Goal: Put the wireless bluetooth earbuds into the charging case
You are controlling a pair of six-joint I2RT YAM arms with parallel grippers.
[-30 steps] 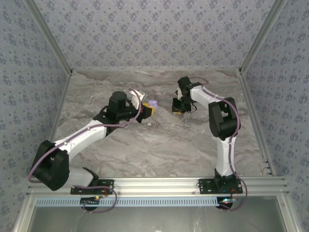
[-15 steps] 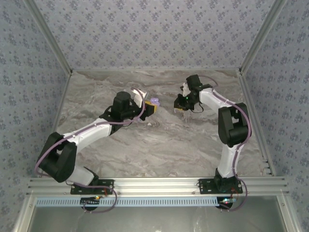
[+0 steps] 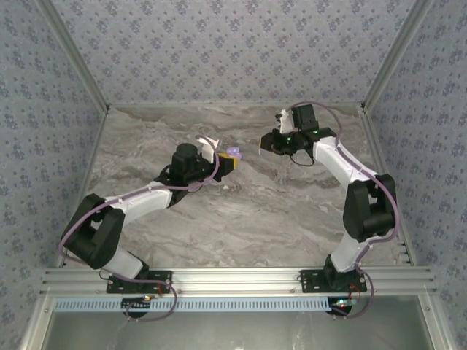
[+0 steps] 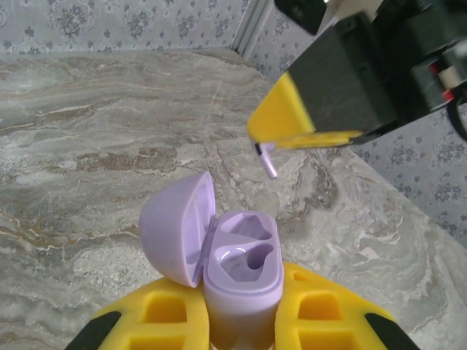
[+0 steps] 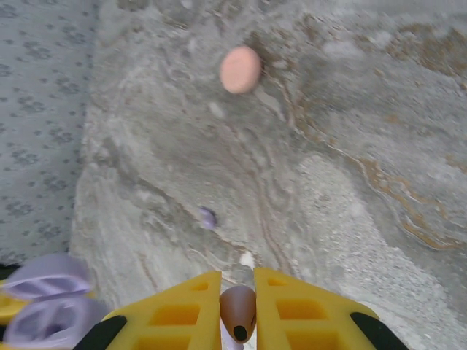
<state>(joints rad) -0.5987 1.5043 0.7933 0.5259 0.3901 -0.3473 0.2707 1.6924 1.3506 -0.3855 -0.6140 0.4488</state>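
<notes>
My left gripper (image 4: 244,324) is shut on the lilac charging case (image 4: 244,262), held upright with its lid swung open to the left and both wells empty. In the top view the case (image 3: 233,154) sits at the tip of the left gripper (image 3: 227,164). My right gripper (image 5: 238,292) is shut on one of the earbuds (image 5: 238,312), its brownish tip poking out between the yellow fingers. From the left wrist view this earbud's lilac stem (image 4: 270,162) hangs under the right gripper (image 4: 271,140), above and just beyond the case. In the top view the right gripper (image 3: 264,146) hovers a short way right of the case.
On the marble table (image 3: 241,219) below the right gripper lie a salmon-pink disc (image 5: 240,69), a tiny lilac bit (image 5: 208,216) and a small whitish bit (image 5: 247,259). The case (image 5: 44,310) shows at the right wrist view's lower left. Patterned walls enclose the table.
The right arm has lifted and swung back, carrying the earbud up off the table to a spot beside the case. The left arm has stretched slightly, the case staying almost in place.
</notes>
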